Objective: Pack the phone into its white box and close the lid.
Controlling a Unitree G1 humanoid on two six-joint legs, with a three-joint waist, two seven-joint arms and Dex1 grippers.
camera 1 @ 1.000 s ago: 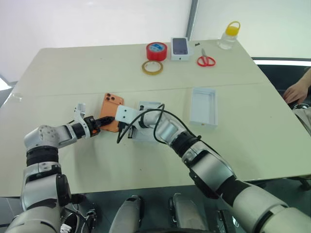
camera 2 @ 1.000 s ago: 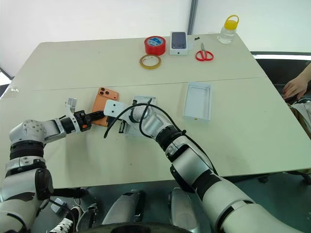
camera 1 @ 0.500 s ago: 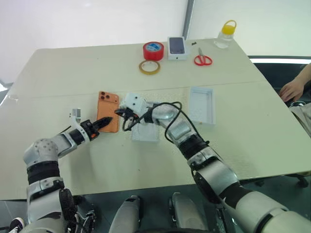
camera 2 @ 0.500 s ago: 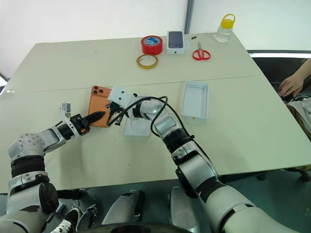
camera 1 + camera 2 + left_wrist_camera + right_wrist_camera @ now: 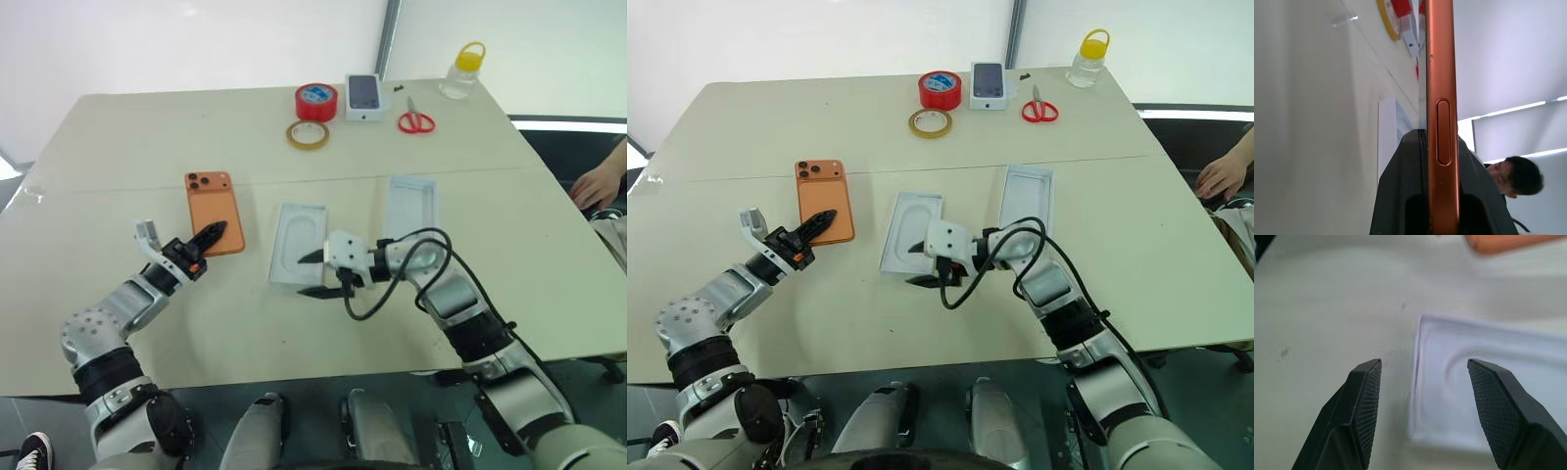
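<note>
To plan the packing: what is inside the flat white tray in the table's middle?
Nothing: the flat white tray shows a bare moulded floor. Whatever is beneath it is covered.

Changes on record:
- Right gripper (image 5: 316, 273): drawn back from the phone (image 5: 214, 211) toward the table's (image 5: 147, 147) right side; now over the near end of the flat white tray (image 5: 300, 242), fingers spread apart where they had been closed.
- Flat white tray: uncovered, formerly under the right arm.
- Phone: back fully exposed; its near edge is clamped in the left gripper (image 5: 209, 236), seen edge-on from the left wrist.
</note>
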